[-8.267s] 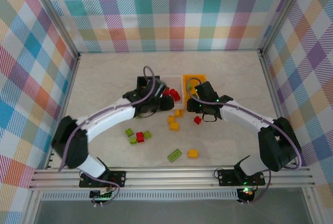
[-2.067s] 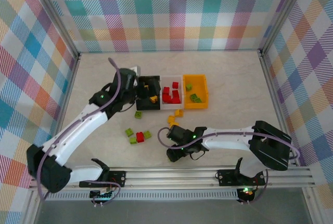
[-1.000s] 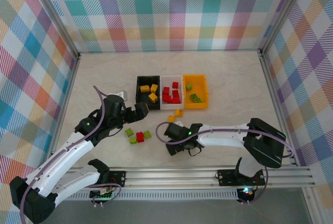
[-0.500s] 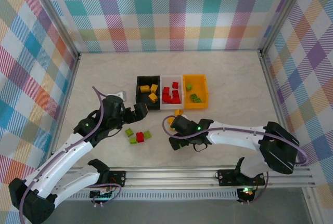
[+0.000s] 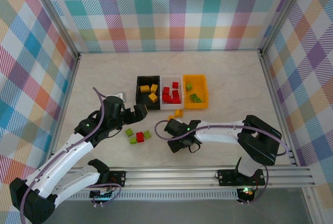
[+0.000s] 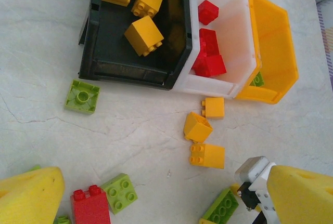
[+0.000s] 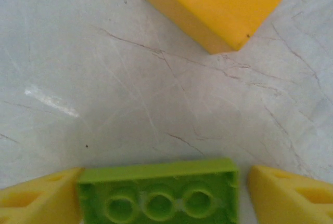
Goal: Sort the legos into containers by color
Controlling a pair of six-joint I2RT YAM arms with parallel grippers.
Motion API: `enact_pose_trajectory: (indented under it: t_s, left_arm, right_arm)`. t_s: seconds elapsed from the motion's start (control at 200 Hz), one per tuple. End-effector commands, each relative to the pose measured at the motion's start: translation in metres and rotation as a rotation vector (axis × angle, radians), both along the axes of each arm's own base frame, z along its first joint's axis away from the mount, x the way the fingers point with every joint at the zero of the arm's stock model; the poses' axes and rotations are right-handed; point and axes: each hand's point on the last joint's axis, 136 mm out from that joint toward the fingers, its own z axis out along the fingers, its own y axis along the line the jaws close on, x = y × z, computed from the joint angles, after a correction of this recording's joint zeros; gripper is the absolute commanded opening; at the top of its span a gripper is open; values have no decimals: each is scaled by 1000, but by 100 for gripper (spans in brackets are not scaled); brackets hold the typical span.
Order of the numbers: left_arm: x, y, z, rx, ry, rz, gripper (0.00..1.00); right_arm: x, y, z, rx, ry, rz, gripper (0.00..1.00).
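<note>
The black bin point(image 5: 148, 92) holds yellow legos, the white bin point(image 5: 171, 92) red ones, and the orange bin point(image 5: 195, 91) green ones. My right gripper point(image 5: 178, 144) is low over the table in front of the bins. In the right wrist view a long lime-green lego point(image 7: 158, 193) lies upside down between its fingers point(image 7: 36, 195). The left finger touches the lego and a thin gap remains at the right one. My left gripper point(image 5: 137, 113) hovers open in front of the black bin, above loose green and red legos point(image 6: 91, 206).
Yellow legos point(image 6: 207, 155) lie in front of the white bin. A green lego point(image 6: 82, 95) lies upside down by the black bin's front. Another yellow lego point(image 7: 218, 5) lies just beyond my right gripper. The checked walls stand far from both grippers.
My right gripper has shifted slightly left and back, and its fingers are now starting to close round the long green lego. The left arm has moved left and up.
</note>
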Motion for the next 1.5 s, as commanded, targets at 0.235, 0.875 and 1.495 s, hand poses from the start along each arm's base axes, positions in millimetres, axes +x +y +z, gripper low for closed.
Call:
enact_pose_trajectory:
  t_s: [0.235, 0.875, 1.495]
  left_arm:
    - [-2, 7, -8, 17, 19, 19, 100]
    - [-18, 15, -18, 0, 57, 33, 100]
    - [-24, 12, -23, -8, 85, 12, 100]
  right_arm:
    - [2, -4, 8, -1, -24, 3, 59]
    - [200, -53, 117, 231, -236, -357, 62]
    - [233, -59, 151, 337, -277, -392, 100]
